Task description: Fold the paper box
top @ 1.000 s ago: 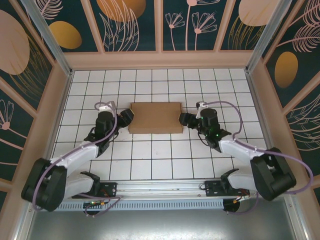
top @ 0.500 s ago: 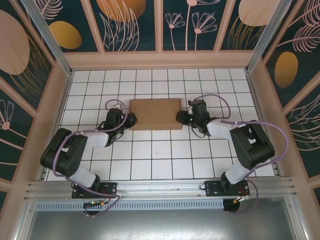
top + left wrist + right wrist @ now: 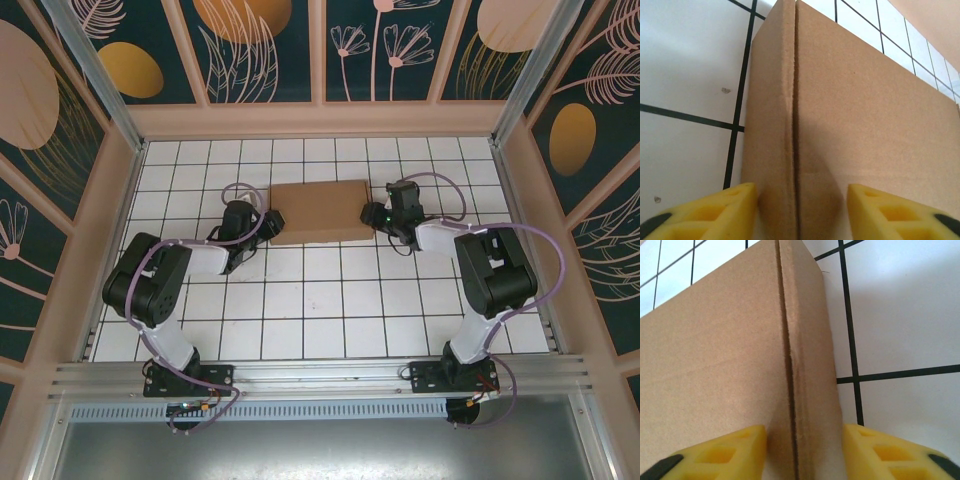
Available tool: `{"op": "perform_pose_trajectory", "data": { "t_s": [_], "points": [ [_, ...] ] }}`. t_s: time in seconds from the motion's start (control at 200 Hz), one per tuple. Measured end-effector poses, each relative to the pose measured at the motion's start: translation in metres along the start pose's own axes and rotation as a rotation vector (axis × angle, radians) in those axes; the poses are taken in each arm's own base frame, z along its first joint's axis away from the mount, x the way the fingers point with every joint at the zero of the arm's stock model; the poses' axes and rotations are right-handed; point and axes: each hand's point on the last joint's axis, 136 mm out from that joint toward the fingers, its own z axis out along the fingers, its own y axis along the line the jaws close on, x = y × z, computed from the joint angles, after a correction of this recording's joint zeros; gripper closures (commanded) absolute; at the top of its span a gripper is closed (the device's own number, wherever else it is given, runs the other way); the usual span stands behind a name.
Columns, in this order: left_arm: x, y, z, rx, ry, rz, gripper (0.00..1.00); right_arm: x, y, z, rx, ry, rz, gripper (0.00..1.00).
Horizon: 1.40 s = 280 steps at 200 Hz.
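The paper box [image 3: 320,212] lies folded flat as a brown cardboard block on the white tiled table, toward the back. My left gripper [image 3: 262,222] is at its left end and my right gripper [image 3: 372,215] at its right end. In the left wrist view the paper box [image 3: 850,100] fills the middle, and the left gripper [image 3: 802,212] straddles its end edge with yellow fingers [image 3: 735,202] apart. The right wrist view has the paper box [image 3: 715,350] the same way, with the right gripper [image 3: 804,452] open astride the seam between end wall and top panel.
Wooden walls [image 3: 320,120] close the tiled table [image 3: 320,300] at the back and sides, about two tiles behind the box. Both arms reach forward from the rail [image 3: 320,380] at the near edge. Bare tiles lie between the rail and the box.
Both arms have stretched further forward and the box has shifted away from the rail, toward the back and slightly right. The grippers stayed at its two ends.
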Motion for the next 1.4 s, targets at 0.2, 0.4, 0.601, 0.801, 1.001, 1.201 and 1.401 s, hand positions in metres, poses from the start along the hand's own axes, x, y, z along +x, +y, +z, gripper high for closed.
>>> {"op": "perform_pose_trajectory", "data": {
  "t_s": [0.2,0.4,0.601,0.801,1.001,1.201,1.401],
  "points": [
    [-0.045,-0.017,-0.033,-0.012,-0.122,0.055,0.01,-0.004,-0.001,-0.018,0.04,-0.005,-0.011,0.01],
    [-0.134,-0.043,-0.125,-0.021,-0.492,0.147,0.01,-0.064,0.036,-0.108,-0.027,-0.306,-0.105,0.01],
    [-0.146,-0.014,-0.18,-0.172,-0.724,0.362,0.01,-0.084,0.035,-0.187,-0.039,-0.684,-0.255,0.01],
    [-0.114,0.082,-0.151,-0.418,-0.578,0.467,0.01,-0.055,-0.019,-0.168,0.163,-0.738,-0.431,0.01],
    [-0.099,0.128,-0.141,-0.489,-0.538,0.476,0.01,-0.046,-0.115,-0.159,0.419,-0.743,-0.38,0.01],
    [-0.092,0.135,-0.14,-0.443,-0.586,0.494,0.01,-0.016,-0.165,-0.139,0.449,-0.684,-0.34,0.01],
    [-0.103,0.121,-0.139,-0.385,-0.619,0.513,0.01,-0.058,-0.148,-0.142,0.326,-0.762,-0.345,0.01]
  ]
}}
